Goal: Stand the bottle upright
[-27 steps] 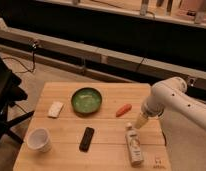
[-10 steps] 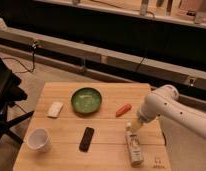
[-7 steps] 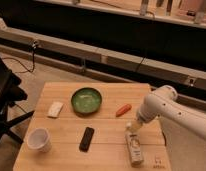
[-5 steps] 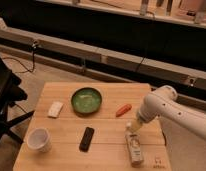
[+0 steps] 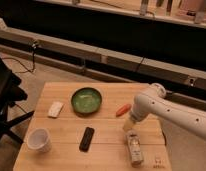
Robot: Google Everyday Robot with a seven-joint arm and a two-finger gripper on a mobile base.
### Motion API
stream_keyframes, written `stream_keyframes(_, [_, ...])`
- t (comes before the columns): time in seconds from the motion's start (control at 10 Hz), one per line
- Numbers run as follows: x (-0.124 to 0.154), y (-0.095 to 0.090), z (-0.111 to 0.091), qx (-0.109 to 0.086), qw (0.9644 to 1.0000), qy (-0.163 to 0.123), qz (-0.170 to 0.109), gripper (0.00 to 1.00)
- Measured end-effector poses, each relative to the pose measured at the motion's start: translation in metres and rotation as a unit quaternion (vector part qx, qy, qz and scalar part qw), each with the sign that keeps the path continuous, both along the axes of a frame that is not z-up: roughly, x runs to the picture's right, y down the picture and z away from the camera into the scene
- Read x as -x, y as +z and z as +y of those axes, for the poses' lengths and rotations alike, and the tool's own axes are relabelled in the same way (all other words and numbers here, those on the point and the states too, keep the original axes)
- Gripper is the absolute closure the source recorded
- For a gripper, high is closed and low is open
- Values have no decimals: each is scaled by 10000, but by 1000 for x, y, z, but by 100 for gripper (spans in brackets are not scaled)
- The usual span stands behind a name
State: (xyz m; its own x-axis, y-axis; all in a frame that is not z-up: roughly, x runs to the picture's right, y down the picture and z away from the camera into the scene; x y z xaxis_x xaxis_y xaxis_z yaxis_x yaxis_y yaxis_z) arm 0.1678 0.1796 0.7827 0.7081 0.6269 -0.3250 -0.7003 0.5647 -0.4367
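The white bottle [image 5: 134, 148] lies flat on the wooden table [image 5: 66, 125] at the front right, its narrower cap toward the far end and its pale label facing up. My gripper [image 5: 129, 125] reaches down from the white arm [image 5: 166, 110] on the right and hovers just above the cap end of the bottle.
A green bowl [image 5: 86, 100] sits at the table's middle back. An orange carrot-like piece [image 5: 122, 109] lies right of it, close to my gripper. A black remote [image 5: 86, 138] lies at front centre, a white paper cup [image 5: 38, 139] at front left, a white block [image 5: 55, 109] at left.
My arm has lowered and drifted slightly left, bringing the gripper closer to the bottle's cap end. The bottle and other items have not moved.
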Motion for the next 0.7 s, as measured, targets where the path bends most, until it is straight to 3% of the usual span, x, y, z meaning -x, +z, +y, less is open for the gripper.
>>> stream_keyframes(0.7, [5,29,33,524,9982,288,100,20])
